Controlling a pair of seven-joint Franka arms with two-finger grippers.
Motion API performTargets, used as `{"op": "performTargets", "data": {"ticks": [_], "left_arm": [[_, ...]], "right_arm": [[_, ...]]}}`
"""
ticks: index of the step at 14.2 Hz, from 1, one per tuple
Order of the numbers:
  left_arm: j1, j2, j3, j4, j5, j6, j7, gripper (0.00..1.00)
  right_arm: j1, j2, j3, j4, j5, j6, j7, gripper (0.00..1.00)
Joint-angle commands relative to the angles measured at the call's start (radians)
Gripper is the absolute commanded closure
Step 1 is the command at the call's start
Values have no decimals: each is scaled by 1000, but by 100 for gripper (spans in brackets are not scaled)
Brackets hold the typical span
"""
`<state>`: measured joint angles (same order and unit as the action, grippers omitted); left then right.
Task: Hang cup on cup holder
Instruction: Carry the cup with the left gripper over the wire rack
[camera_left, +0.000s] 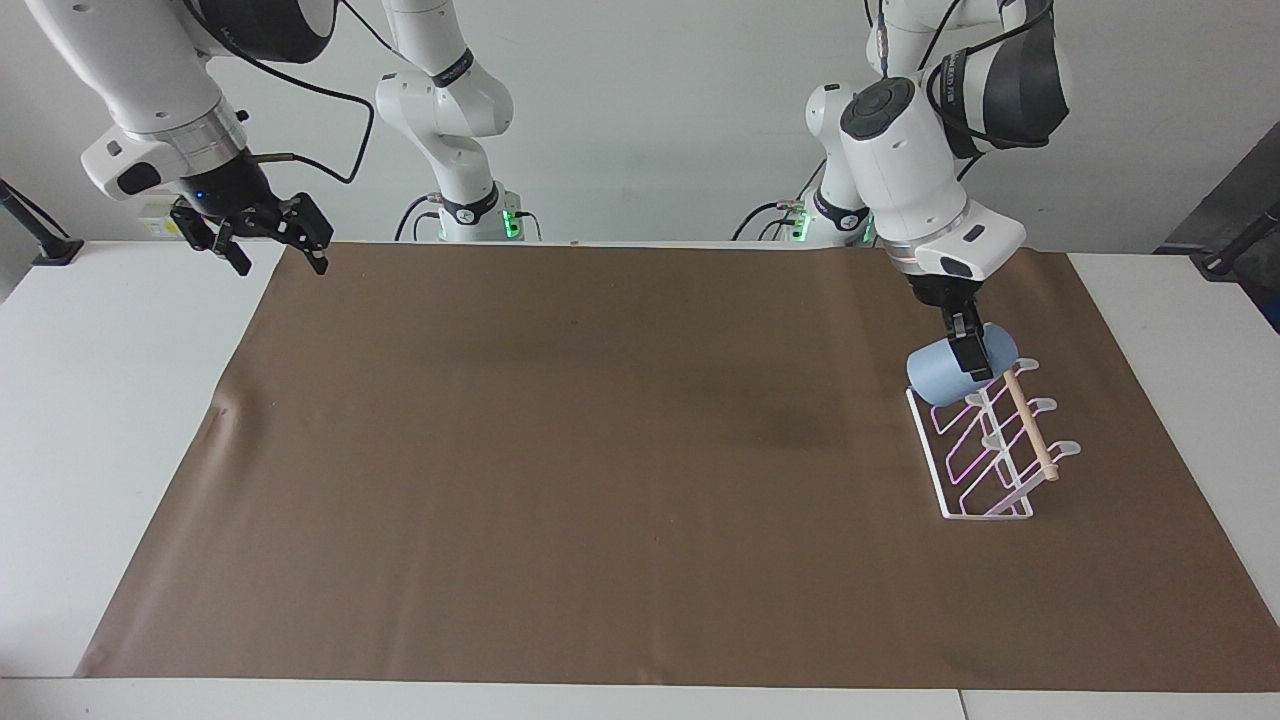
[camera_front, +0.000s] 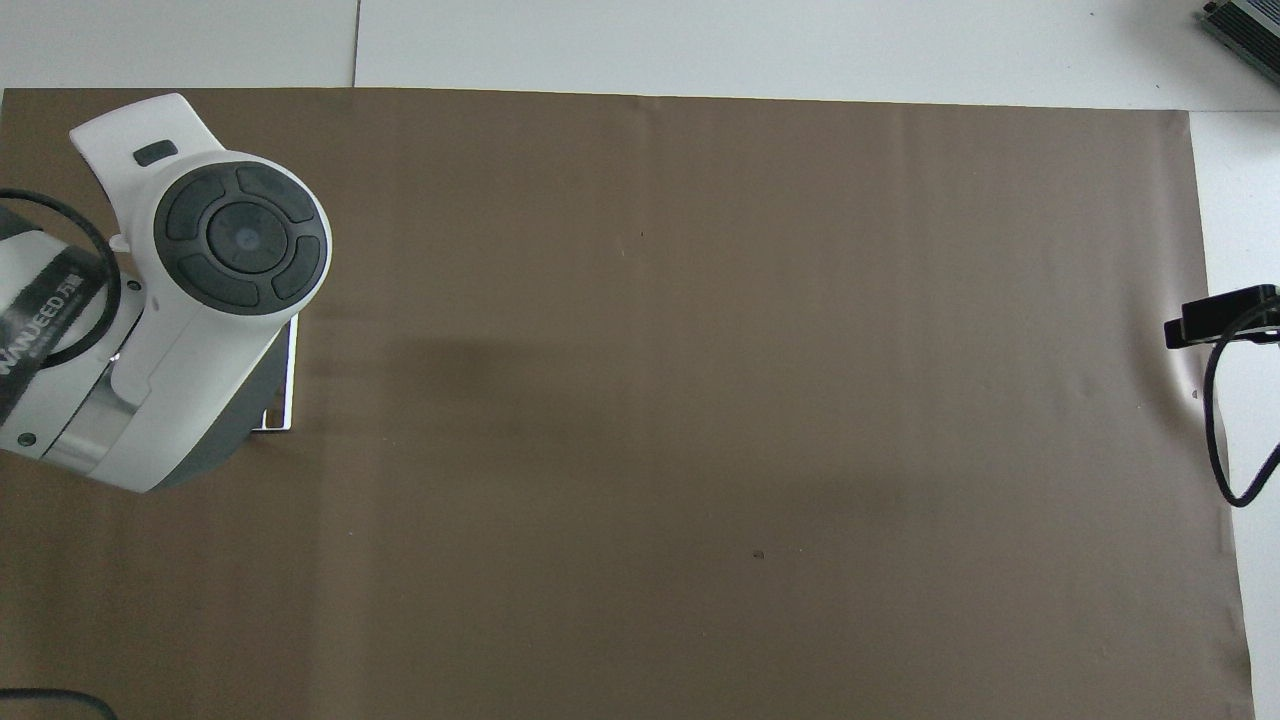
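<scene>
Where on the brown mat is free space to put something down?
Bare: the whole brown mat from the right arm's end up to the cup holder. Crowded: at the holder, where the left claw holds the cup over it.
</scene>
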<state>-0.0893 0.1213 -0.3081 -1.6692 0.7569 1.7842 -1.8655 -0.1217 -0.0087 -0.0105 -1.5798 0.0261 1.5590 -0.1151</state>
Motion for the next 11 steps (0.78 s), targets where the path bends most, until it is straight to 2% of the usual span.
{"op": "performTargets", "data": {"ticks": [1, 4, 6, 8, 9, 11], "left_arm": [[0, 83, -8, 112, 87, -54, 11, 100], [25, 95, -6, 106, 131, -17, 5, 100], [52, 103, -6, 94, 159, 13, 3, 100], [54, 136, -6, 91, 199, 18, -1, 100], [43, 168, -6, 92, 229, 9, -10, 100], [40, 184, -6, 92, 248, 6, -68, 100]], "right_arm": [[16, -19, 10, -15, -67, -22, 17, 0], [109, -22, -90, 0, -51, -27, 57, 0], [135, -13, -144, 24, -14, -63, 64, 0], [139, 4, -146, 52, -5, -47, 81, 0], [140, 0, -144, 49, -2, -27, 107, 0], [143, -10, -140, 35, -2, -33, 140, 0]]}}
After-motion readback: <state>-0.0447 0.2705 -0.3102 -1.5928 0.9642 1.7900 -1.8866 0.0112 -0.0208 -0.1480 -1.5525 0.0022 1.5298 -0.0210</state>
